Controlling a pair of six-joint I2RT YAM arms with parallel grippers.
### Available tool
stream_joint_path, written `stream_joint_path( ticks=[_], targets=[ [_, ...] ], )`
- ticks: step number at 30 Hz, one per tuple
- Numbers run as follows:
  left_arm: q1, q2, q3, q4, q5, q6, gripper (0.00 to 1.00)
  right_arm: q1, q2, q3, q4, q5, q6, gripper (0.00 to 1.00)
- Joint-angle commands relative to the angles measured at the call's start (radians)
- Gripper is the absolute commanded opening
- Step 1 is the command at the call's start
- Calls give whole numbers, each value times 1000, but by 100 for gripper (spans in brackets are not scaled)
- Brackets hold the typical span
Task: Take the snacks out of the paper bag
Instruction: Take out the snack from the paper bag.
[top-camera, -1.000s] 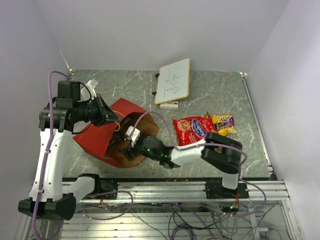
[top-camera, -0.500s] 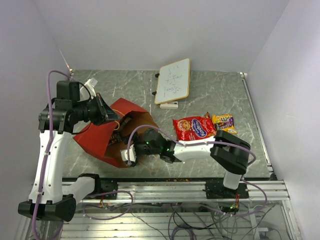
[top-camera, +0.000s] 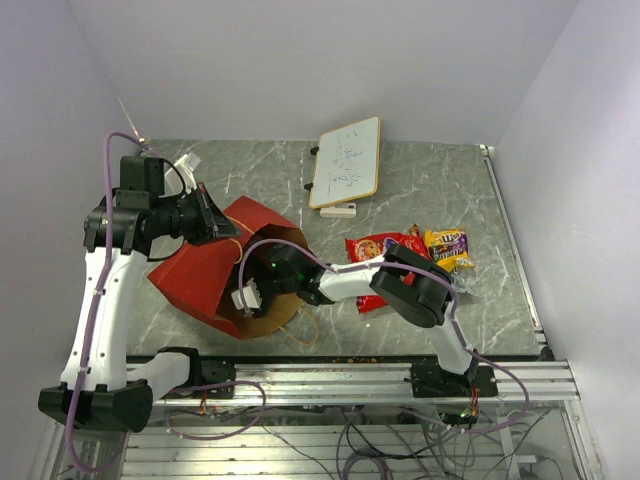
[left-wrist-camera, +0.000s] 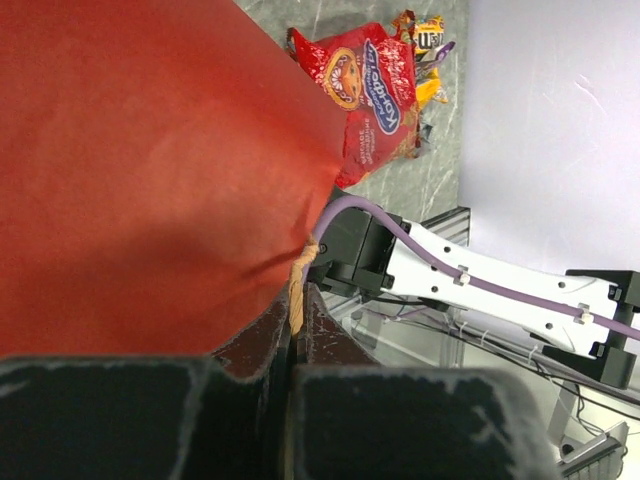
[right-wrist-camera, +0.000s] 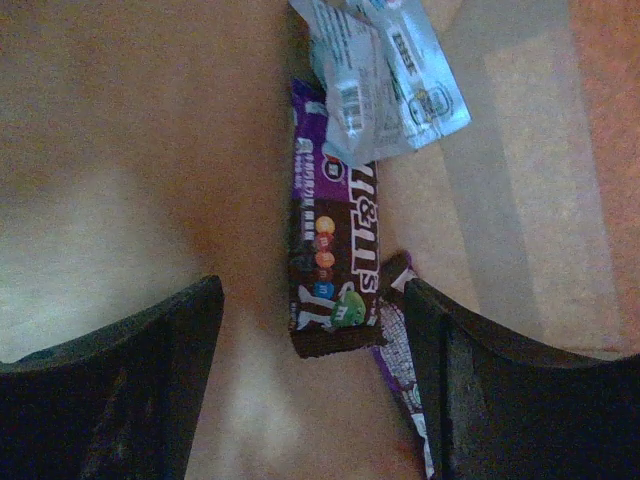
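Observation:
The paper bag (top-camera: 205, 270) lies on its side at the table's left, red outside, brown inside, mouth facing the near right corner. My left gripper (top-camera: 222, 232) is shut on its twisted paper handle (left-wrist-camera: 297, 280), holding the bag's upper side up. My right gripper (right-wrist-camera: 312, 300) reaches into the bag's mouth (top-camera: 262, 290), open, with a brown candy bar (right-wrist-camera: 332, 262) between its fingers, untouched. A silver wrapper (right-wrist-camera: 385, 75) and a purple wrapper (right-wrist-camera: 400, 370) lie beside it. The red cookie packet (top-camera: 372, 250) and yellow and purple candy bars (top-camera: 447, 246) lie on the table at the right.
A small whiteboard (top-camera: 347, 161) with a white eraser (top-camera: 338, 210) lies at the back centre. A loose paper handle (top-camera: 312, 330) trails from the bag's mouth towards the near edge. The metal rail (top-camera: 330, 375) runs along the front.
My right gripper has moved left and further into the bag's mouth. My left gripper has kept its hold on the handle, shifting slightly.

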Motion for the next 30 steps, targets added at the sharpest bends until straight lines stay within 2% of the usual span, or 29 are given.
stream_joint_path(
  ticks=[1,9,16,24,30],
  targets=[
    [-4,45,47,-14,-23,65,7,-29,78,79,40,-19,45,72],
    [-4,49,-14,18,6,32,7,-27,232,230,47,89,48,70],
    [-5,39,5,-88,-93,71,7,-29,287,277,72,186,59,45],
    [-4,-20,-50,-72,-173,35,7,-29,243,238,104,244,99,15],
    [-4,-63,-106,-11,-193,-1,7,-29,153,145,143,264,162,7]
  ],
)
